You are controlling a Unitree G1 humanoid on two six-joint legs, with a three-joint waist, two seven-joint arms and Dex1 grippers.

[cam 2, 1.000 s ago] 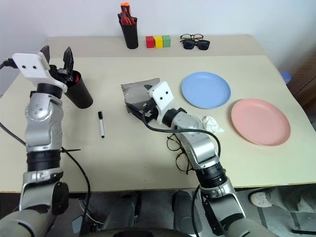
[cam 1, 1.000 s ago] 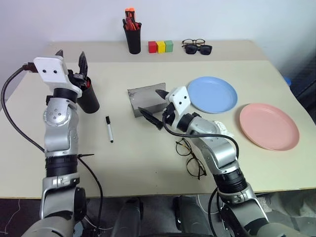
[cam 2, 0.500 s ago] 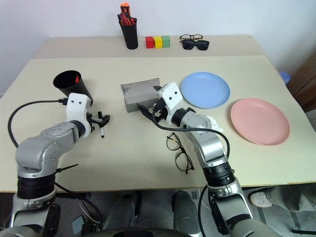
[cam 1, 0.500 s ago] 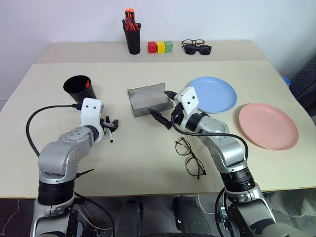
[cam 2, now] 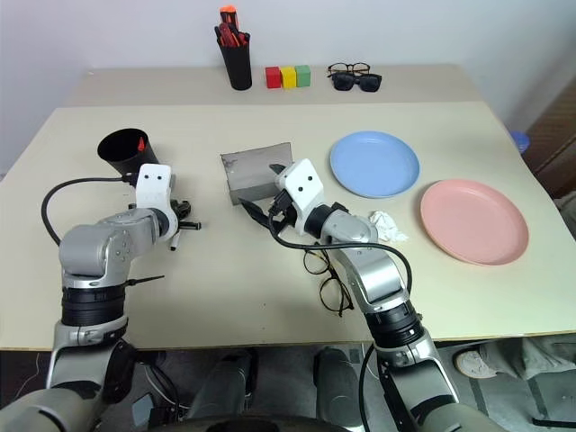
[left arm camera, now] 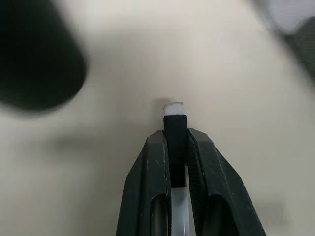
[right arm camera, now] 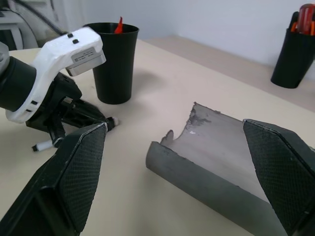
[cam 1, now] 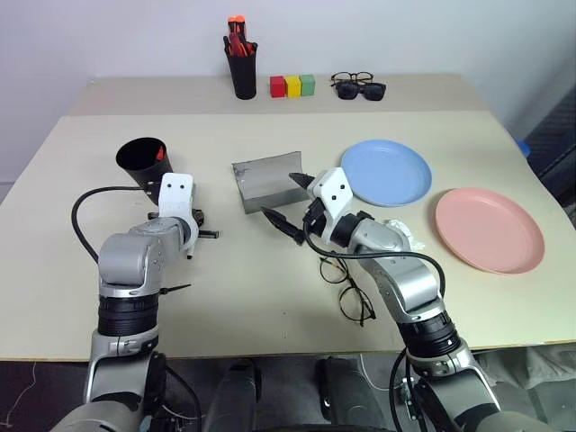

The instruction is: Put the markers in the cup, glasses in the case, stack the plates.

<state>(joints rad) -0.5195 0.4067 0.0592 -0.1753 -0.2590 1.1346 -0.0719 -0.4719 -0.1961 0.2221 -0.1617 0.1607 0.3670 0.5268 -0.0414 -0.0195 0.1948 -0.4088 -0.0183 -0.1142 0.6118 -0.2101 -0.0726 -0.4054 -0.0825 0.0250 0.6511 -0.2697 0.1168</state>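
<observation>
Beside the matte black cup (cam 1: 144, 160), the left gripper (left arm camera: 176, 147) has its jaws pinched on the slim white marker (left arm camera: 173, 109) lying on the smooth beige counter (cam 1: 270, 288); lifting it into the cup seems next. Right gripper (cam 1: 286, 203) hovers, jaws wide, by the grey felt case (cam 1: 268, 182).

We observe even, bright, diffuse lighting across the table (cam 1: 270, 297). Shadows beside the cup (cam 1: 144, 162) are soft and short, and we see no glare on the tabletop. In both head views everything is sharp. In the left wrist view the background beyond the left gripper (left arm camera: 176, 142) is strongly defocused. In the right wrist view the near fingers (right arm camera: 74, 182) are slightly soft.
</observation>
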